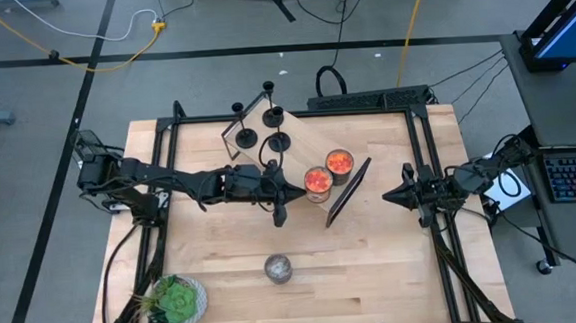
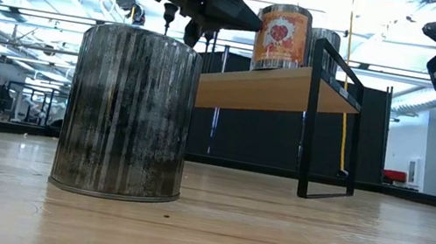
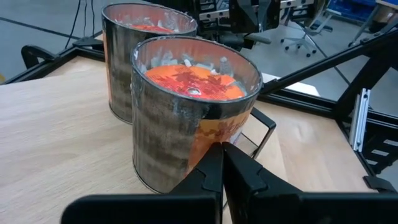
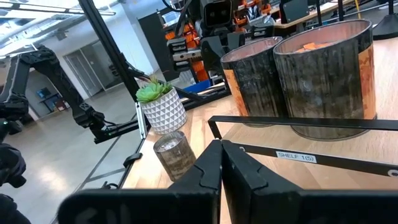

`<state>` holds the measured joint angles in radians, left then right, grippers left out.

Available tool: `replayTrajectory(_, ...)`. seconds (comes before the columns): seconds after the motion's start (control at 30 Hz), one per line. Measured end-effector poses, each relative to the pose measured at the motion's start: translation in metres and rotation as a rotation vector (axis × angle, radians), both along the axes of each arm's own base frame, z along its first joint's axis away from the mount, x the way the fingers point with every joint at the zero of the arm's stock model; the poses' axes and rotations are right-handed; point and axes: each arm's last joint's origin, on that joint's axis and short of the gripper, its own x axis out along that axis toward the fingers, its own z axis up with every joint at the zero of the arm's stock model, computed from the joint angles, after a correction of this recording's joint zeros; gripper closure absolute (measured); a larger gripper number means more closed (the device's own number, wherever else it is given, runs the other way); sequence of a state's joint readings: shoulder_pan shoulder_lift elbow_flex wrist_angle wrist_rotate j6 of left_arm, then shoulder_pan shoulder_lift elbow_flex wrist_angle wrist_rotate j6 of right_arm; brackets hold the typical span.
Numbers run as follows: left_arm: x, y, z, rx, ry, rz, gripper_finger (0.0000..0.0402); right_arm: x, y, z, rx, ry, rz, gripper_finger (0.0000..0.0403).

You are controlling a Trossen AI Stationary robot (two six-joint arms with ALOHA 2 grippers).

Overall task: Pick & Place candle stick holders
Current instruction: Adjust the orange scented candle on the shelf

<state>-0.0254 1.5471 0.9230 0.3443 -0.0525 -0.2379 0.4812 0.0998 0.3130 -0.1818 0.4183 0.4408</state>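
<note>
Closest to the low camera stands the squat silver jar (image 2: pixel 127 112), near the front edge of the bench (image 1: pixel 375 276), with a potted plant (image 1: pixel 174 301) at the front left corner. None of that is what the job is about. The candle stick holders (image 1: pixel 262 125), three black ones as far as I can count from above, are bunched together on a small raised shelf (image 1: pixel 294 129) at the back edge, none of them held by either arm, so I would say the picking has not started for any of them. The left gripper (image 1: pixel 279 215) reaches out over the middle of the bench, just beside the nearer of two orange-red glass jars (image 1: pixel 317 184), its jaws pressed together and empty. It sits forward of the holders, near them but not touching. The right gripper (image 1: pixel 401 195) waits near the right edge, fingers likewise closed on nothing. The dark frame just beside the jars is the end leg of that same shelf; I cannot tell what the destination is.
</note>
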Motion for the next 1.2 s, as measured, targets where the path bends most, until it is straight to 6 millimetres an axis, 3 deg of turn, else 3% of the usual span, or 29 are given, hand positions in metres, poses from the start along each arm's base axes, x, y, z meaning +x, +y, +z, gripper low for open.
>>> replayTrajectory(1.2, -0.0057, 0.0042, 0.0067, 0.033, 0.003, 0.095, 0.0396, 0.0, 0.0, 0.0, 0.03, 0.003, -0.001, 0.0403)
